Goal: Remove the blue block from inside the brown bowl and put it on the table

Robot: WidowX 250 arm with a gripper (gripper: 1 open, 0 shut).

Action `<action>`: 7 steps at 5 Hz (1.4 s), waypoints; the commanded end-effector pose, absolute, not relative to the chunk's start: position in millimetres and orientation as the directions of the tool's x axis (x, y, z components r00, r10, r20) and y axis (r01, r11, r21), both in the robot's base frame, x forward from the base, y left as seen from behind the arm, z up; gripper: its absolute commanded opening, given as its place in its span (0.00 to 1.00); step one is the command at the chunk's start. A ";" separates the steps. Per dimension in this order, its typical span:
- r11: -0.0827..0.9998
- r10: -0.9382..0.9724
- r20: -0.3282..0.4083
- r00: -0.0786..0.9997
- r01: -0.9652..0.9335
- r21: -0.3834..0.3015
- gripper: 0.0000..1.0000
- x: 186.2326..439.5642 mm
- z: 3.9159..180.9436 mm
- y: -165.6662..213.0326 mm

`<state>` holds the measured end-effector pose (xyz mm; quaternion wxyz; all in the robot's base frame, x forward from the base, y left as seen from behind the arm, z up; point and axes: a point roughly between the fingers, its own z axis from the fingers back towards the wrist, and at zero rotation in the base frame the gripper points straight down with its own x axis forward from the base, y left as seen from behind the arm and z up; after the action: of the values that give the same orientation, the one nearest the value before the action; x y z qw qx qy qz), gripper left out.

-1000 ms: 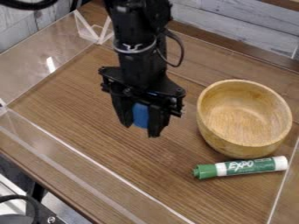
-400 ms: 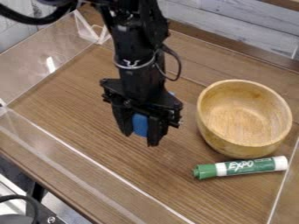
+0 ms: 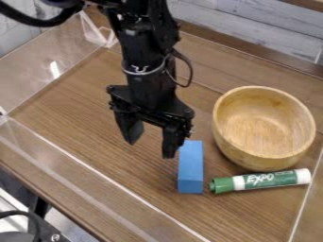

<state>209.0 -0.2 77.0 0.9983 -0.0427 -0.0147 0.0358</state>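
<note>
- Gripper (image 3: 149,137): jaws apart, nothing held, over tabletop (image 3: 89,137).
- Blue block (image 3: 191,167): on table, just beside gripper, bowl side, lying flat, no writing legible.
- Brown bowl (image 3: 263,127): farther out, same side, nothing in it.
- Marker (image 3: 260,181): past block, near bowl, green/white, label reads "EXPO".
- Clear walls: table edge, beyond gripper's other side.

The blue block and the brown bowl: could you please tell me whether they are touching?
Apart. The camera view shows a narrow strip of bare tabletop between the right side of the blue block and the brown bowl.
</note>
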 end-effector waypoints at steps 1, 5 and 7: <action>0.994 0.067 0.078 0.995 -0.060 -0.093 1.00 220.8 88.4 -1.1; 0.991 0.082 0.209 0.975 -0.058 -0.117 1.00 235.5 147.1 23.1; 0.990 0.086 0.227 0.970 -0.058 -0.129 1.00 238.5 142.4 26.2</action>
<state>233.2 24.4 132.3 0.9926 -0.0635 -0.0949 0.0406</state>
